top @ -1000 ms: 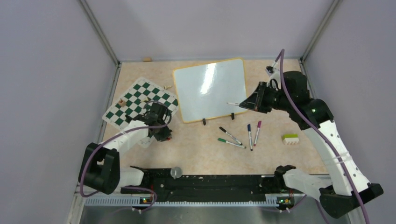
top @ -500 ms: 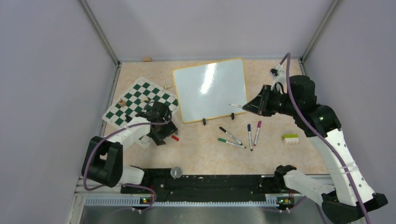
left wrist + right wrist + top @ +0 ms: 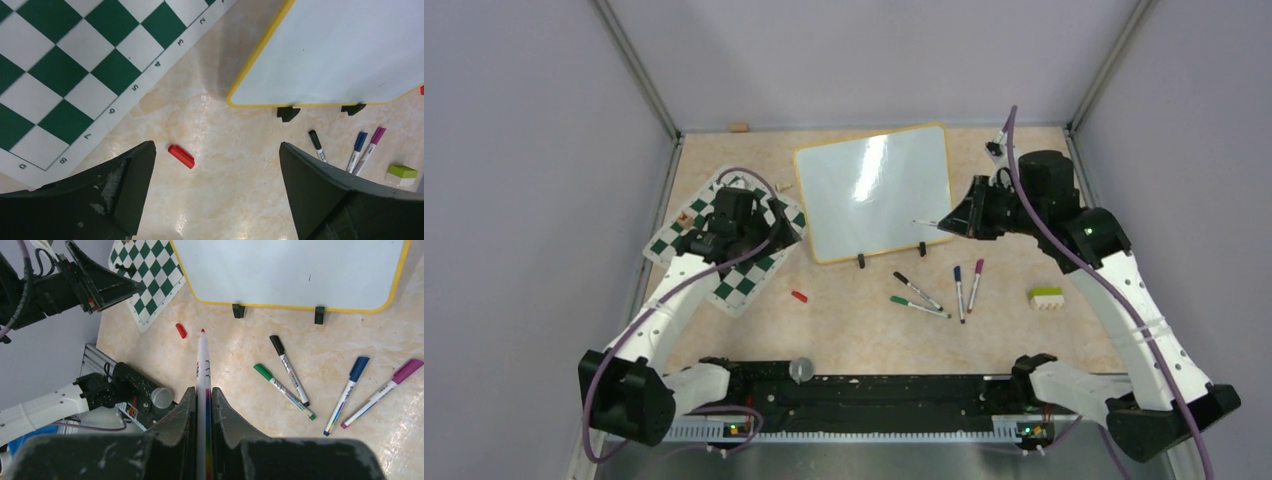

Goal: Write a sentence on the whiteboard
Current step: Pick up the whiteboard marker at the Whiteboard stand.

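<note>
Nearest the arms' bases, a small red plastic pen cap lies alone on the beige marbled bench, and to its right four capped markers, black, green, blue and purple, lie loose beside a green-and-white block eraser. Further in, the left hand hangs with its jaws spread wide and nothing between them, above the right edge of the green-and-white checkered chess mat and just off the board's near left corner. The right hand is clamped tight on an uncapped white marker with a red tip, gripped along its barrel so the tip sticks out ahead of the fingers. The large glossy whiteboard with the thin yellow frame stands tilted up in the middle of the bench, its long axis running across from left to right with the right end slightly further back, and its two black clips on the near long edge. It lies to the left of the right hand, which is the nearer of the two. From above the tip sits over the board's near right corner, yet the wrist view shows it short of the clipped edge, so the pen looks raised rather than touching, and the writing surface shows blank
</note>
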You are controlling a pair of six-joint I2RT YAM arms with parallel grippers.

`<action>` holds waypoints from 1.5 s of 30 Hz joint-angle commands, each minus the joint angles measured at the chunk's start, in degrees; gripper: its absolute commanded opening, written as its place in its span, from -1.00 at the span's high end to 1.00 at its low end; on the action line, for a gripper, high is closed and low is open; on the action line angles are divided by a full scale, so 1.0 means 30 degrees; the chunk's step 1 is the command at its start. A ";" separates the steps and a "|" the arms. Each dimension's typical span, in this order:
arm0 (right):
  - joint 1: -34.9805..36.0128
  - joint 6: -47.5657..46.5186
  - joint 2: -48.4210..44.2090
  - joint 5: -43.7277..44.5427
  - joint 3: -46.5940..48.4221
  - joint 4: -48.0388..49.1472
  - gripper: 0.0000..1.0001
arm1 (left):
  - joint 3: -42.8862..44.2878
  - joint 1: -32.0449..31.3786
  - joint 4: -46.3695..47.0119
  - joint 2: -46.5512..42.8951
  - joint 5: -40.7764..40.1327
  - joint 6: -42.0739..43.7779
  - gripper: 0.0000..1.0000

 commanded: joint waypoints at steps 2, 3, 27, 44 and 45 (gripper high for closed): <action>-0.0039 0.0349 0.1171 -0.0906 0.0878 0.2005 1.00 | 0.1770 0.1607 0.1774 0.0185 0.2104 0.3121 -0.98; -0.0041 0.0363 0.1329 -0.0927 0.0862 0.2380 1.00 | 0.1898 0.2094 0.2100 0.0269 0.3117 0.3355 -0.98; -0.0053 0.0713 0.4742 -0.1178 0.2311 0.5822 1.00 | 0.1248 0.5000 1.0386 0.6823 1.5060 0.8170 -0.98; -0.0043 0.0164 0.7356 -0.1252 0.3146 0.7416 1.00 | 0.6660 0.5468 0.4695 1.2338 1.8020 1.3282 -0.97; -0.0063 0.0178 0.7405 -0.1303 0.3112 0.7469 1.00 | 0.6896 0.5484 0.4527 1.2606 1.8352 1.3535 -0.97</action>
